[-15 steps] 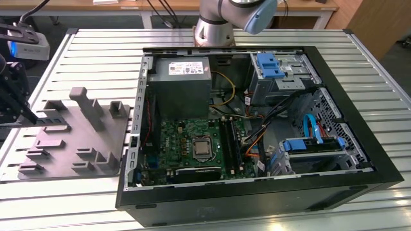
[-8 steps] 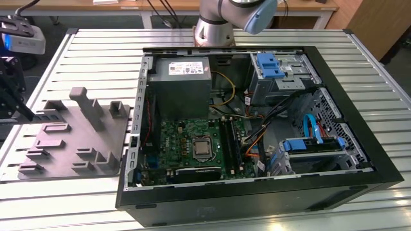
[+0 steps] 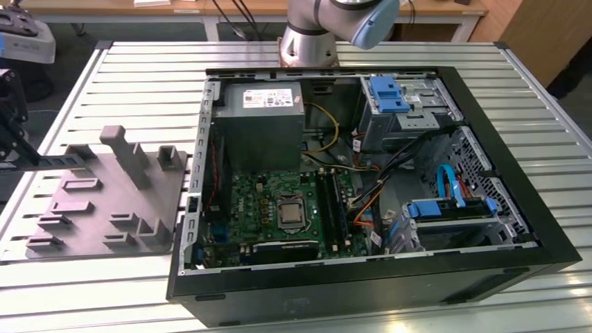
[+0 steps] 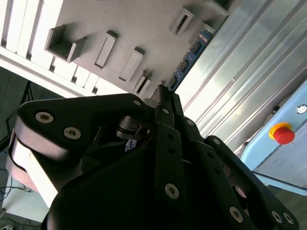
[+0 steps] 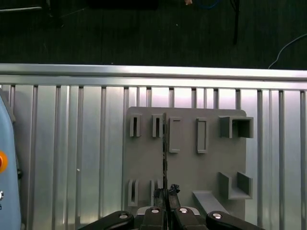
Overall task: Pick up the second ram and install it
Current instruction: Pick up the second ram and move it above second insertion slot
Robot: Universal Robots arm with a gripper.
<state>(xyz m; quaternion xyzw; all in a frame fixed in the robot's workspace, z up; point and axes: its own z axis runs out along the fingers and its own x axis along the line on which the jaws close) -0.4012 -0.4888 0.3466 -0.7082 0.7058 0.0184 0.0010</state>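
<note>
Grips the second ram [image 4: 193, 51] by one end in the hand [image 5: 165, 192], clenched on the board from both sides. Holds it over the grey moulded tray [image 5: 192, 175], with the stick reaching out ahead of the fingertips between two of the tray's raised pockets. Appears edge-on in the first wrist view as a thin dark line. Turns its blue-green face and black chips to the second wrist view. Cannot tell whether the lower edge touches the tray or hangs just clear of it.

Tray flat on the slatted metal table [image 3: 138, 76], toward the exterior view's left, just beside the open computer case [image 3: 555, 229]. Inside the case, a green motherboard [image 3: 268, 201] on the bottom, with long black memory slots [image 3: 333, 208] next to the processor socket, well apart from the ram. Arm base [image 3: 310, 41] upright at the table's far edge, behind the case.
</note>
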